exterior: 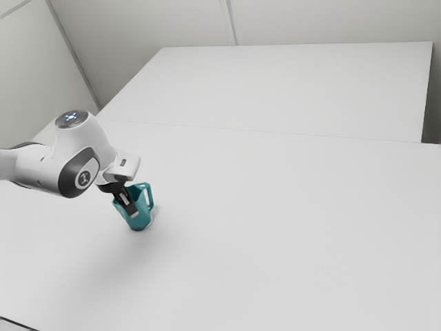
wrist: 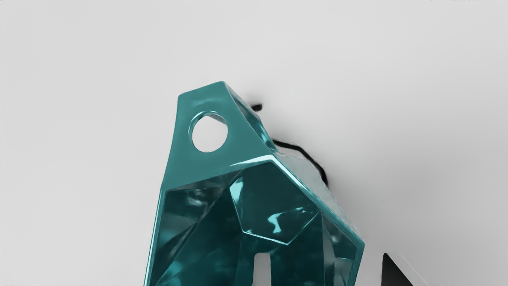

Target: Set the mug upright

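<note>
Fingers (exterior: 128,202) stood spread astride wall of teal mug (exterior: 140,219), one tip inside; mug appeared mouth-up beneath them, on white surface (exterior: 275,207). Sideways drift could have pushed wall, toppling mug.

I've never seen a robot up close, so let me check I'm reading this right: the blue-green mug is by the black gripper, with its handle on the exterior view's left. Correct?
The side is wrong: the exterior view shows the handle on its right. The blue-green mug is indeed by the black gripper.
</note>
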